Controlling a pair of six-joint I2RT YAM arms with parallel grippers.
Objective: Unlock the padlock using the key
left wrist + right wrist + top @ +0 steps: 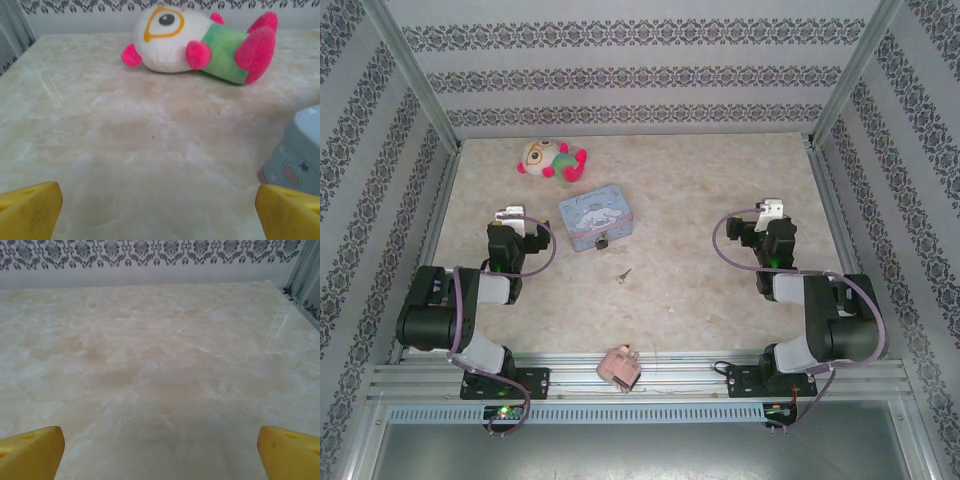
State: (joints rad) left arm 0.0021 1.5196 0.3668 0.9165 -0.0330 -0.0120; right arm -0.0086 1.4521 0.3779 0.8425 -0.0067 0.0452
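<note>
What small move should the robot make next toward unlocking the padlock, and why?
Probably swing the right gripper left and down toward the key, which lies loose on the table just in front of the padlock at the near edge of the tin. Both grippers are open and empty, and the left gripper sits nearer the padlock, so it could steady that.

Tiny, near-black padlock, resting on the desk right against the near edge of the pale blue tin, at about 5 o'clock from the tin's middle. Too small to tell how the shackle stands. Thin silvery-grey key, lying flat on bare desk, near the padlock at its 5 o'clock, not touching it.
</note>
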